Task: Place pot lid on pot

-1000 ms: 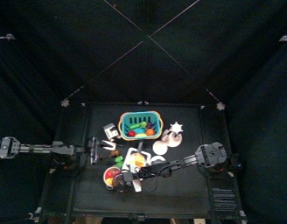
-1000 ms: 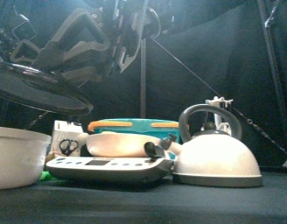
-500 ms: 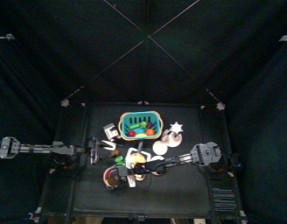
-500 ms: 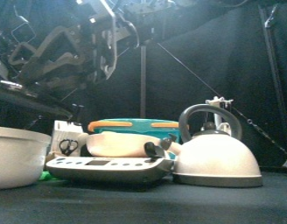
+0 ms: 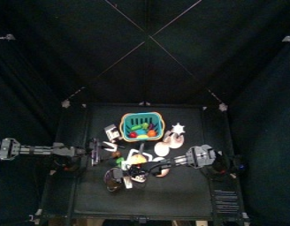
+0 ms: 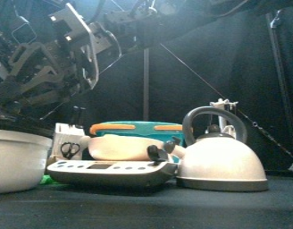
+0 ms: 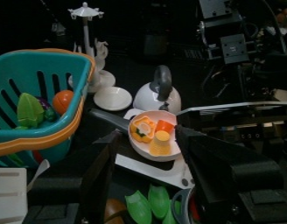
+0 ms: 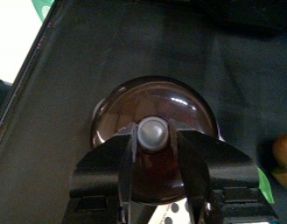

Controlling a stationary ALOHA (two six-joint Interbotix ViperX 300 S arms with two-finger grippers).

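— Any brand or writing to read?

— None legible; the flat grey device with buttons (image 6: 111,172) at the counter's front edge carries marks too small to make out.

— What differs from half a second ago?

— The dark glass pot lid with its grey knob (image 8: 154,131) has come down: in the front view it was raised at the left, and now it sits low over the white round pot (image 6: 15,158) near the front-left corner.

— And the fingers?

— The right gripper (image 8: 154,166) is clamped narrow on the lid's knob, its black fingers (image 8: 125,162) pressing from both sides. The left gripper (image 5: 98,152) hangs by the left edge; its jaws are wide apart. Nearby stand the teal plastic basket of vegetables (image 7: 35,101) and the white kettle with the dark grey handle (image 6: 221,156).
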